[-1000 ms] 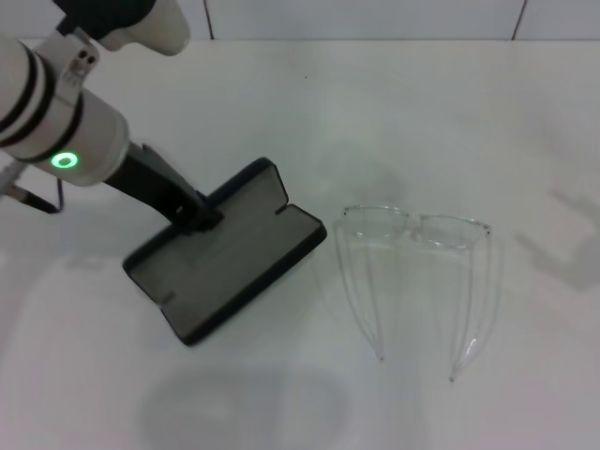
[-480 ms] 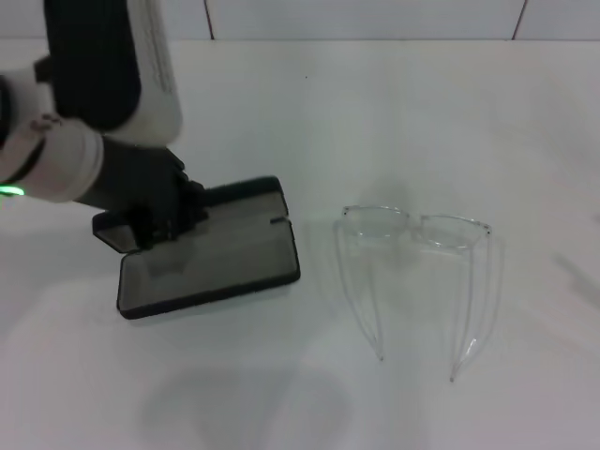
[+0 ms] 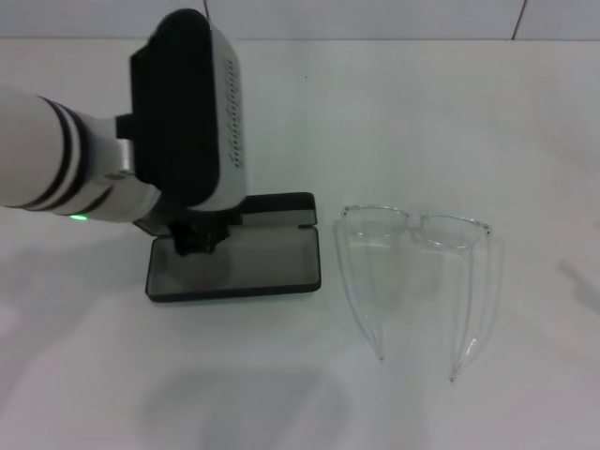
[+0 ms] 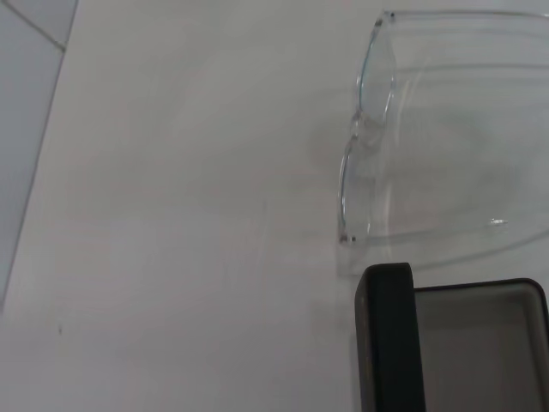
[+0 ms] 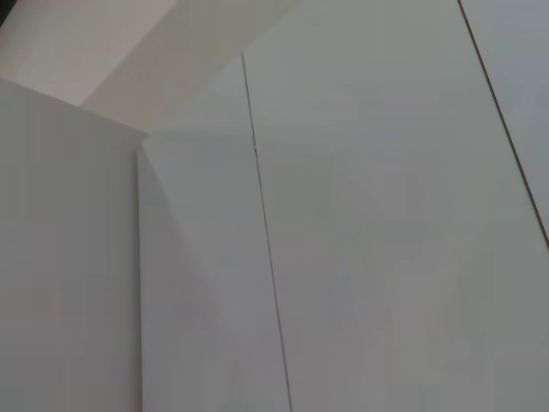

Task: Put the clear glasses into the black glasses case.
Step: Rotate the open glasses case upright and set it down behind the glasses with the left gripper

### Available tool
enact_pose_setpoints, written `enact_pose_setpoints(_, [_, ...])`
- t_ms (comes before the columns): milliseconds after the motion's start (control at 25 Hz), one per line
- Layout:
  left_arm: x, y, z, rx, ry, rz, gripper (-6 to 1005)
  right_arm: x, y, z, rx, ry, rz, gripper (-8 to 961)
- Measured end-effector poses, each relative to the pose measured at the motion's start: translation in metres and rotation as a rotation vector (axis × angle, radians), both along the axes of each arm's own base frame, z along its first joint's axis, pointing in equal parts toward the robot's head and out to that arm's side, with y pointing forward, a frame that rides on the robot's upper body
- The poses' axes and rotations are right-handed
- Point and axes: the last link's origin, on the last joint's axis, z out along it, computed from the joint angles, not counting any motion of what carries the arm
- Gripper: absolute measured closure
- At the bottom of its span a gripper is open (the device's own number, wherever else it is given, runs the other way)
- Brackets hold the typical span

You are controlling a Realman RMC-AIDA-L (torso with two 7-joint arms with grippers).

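Item: the black glasses case [image 3: 234,260]. Lies open on the white table [image 3: 422,112], left of centre; grey-lined tray up, lid standing along its far edge. Long axis runs left to right.

Item: the clear glasses [image 3: 415,281]. On the table just beside the case's right end, apart from it. Front frame faces away from me; both temple arms are unfolded and trail toward me, so the frame's width lies roughly parallel to the case's long axis. In the left wrist view the glasses [image 4: 429,129] show past the case's corner [image 4: 386,343].

Item: my left end effector [image 3: 197,239]. Down at the case's left rear corner, at the lid edge, in contact with the case. I cannot tell whether its fingers are spread or pressed together; the wrist housing hides them. Forearm enters from the left, wrist bent down over the case.

Item: my right end effector. Not in view from the head; its wrist camera shows only pale wall panels.

Judgement: the glasses lie to the right of my left end effector, across the case. My left arm is the nearer one in view; it already touches the case and is moving it.
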Motion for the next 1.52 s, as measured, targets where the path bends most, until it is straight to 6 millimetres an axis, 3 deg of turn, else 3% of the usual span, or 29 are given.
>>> enact_pose_setpoints(480, [-0.001, 0.008, -0.025, -0.001, 0.008, -0.043, 745, 0.002, -0.004, 0.0, -0.001, 0.002, -0.011, 124])
enact_pose_setpoints(1040, [0.019, 0.004, -0.062, -0.033, -0.07, -0.125, 729, 0.002, -0.005, -0.001, -0.005, 0.001, -0.007, 131])
enact_pose_setpoints(1520, [0.025, 0.014, -0.077, 0.006, -0.121, -0.123, 715, 0.006, -0.013, -0.002, 0.001, -0.002, -0.034, 137])
